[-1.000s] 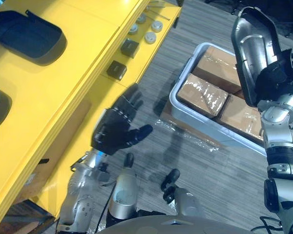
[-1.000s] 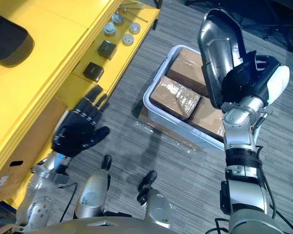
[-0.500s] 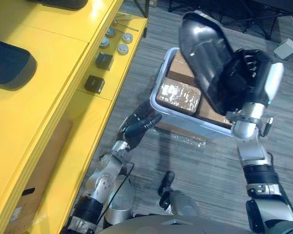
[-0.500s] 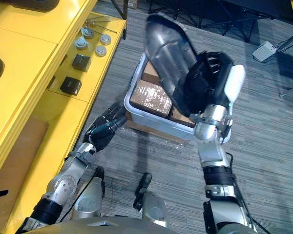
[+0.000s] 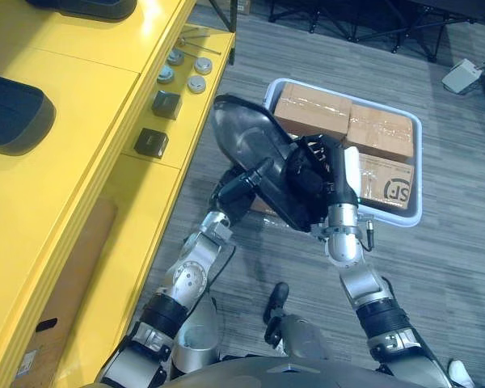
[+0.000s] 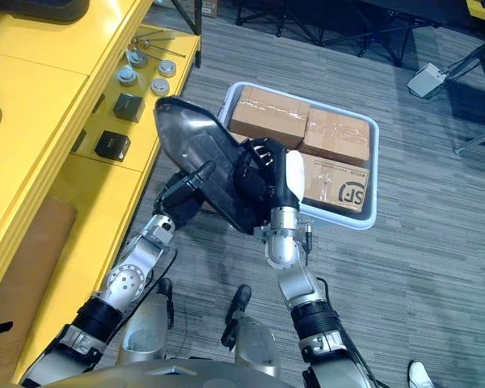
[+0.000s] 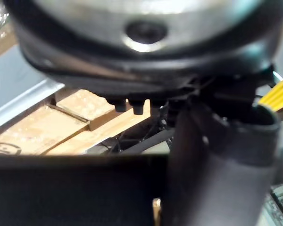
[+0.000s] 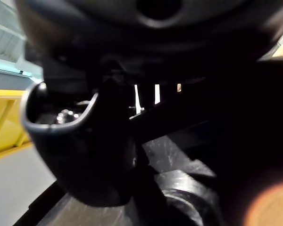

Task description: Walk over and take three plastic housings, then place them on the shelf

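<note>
**Housing** (image 5: 242, 141): dark glossy plastic shell, held tilted in the air over the floor (image 5: 444, 291), between the shelf's front edge and the crate's near left corner.

**Right hand** (image 5: 317, 174): fingers curled round the housing's rim, white-covered back of the hand towards the crate.

**Left hand** (image 5: 230, 192): touching the housing's lower edge on the shelf side; whether it grips cannot be told.

**Shelf** (image 5: 81, 170): yellow. On the top level, a near shell (image 5: 14, 113) and a far shell (image 5: 85, 6), both dark. Along the lower level's front edge, two black blocks (image 5: 151, 142) and several round discs (image 5: 198, 83).

**Crate** (image 5: 419, 174): pale rim, on the floor, four cardboard boxes (image 5: 311, 113) inside.
</note>
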